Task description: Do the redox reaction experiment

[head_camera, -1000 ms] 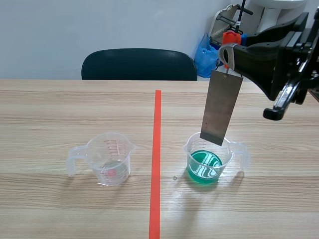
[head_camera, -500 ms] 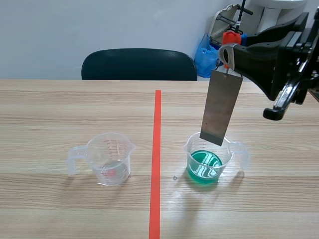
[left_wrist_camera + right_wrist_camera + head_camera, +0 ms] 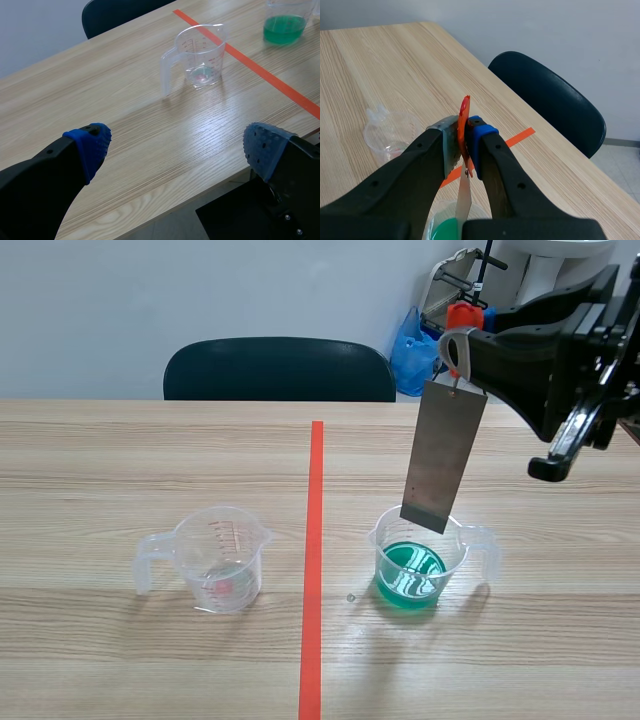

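Gripping a grey metal plate point(image 3: 443, 455) in our right gripper point(image 3: 463, 135) over the beaker of green liquid point(image 3: 415, 560), we see the other beaker point(image 3: 220, 555) nearly empty; our left gripper point(image 3: 177, 145) gapes wide.

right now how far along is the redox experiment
Done: the clear plastic measuring cup holds green liquid, and the right gripper is shut on the flat grey metal strip. In hand: the strip hangs over that cup, above the liquid. Left: lowering it in. The left gripper is open.
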Available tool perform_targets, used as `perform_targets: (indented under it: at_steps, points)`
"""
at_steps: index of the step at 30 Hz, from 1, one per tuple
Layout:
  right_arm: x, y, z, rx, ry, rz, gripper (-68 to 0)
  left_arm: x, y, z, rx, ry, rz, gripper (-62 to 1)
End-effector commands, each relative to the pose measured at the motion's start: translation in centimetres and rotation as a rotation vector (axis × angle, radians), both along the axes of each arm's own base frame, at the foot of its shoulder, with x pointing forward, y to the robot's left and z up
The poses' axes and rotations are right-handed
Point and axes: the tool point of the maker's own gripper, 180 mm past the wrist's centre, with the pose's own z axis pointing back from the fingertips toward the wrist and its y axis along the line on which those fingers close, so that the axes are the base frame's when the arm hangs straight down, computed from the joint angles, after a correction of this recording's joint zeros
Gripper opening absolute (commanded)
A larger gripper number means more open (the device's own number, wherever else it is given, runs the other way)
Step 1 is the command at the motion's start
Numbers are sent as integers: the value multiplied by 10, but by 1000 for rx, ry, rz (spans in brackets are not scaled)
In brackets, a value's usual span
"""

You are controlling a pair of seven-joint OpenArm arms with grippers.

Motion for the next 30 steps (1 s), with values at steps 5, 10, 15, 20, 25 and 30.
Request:
perform_targets:
  at_steps: [5,10,15,20,25,30]
  points:
    - [0,0,11,7,-34,7,-669,4,-4,7,-18,-31,-1,-45]
    - [0,0,11,7,-34,7,-669,4,-4,7,-21,-30,-2,-38]
    - [0,0,11,7,-34,7,-669,4,-4,7,-21,-30,-2,14]
    - [0,0,11,7,-34,7,-669,4,-4,7,-20,-28,-2,14]
    - [0,0,11,7,-34,7,-669,4,-4,6,-19,-27,-1,14]
    - [0,0,11,7,-34,7,-669,4,-4,6,-20,-27,-1,14]
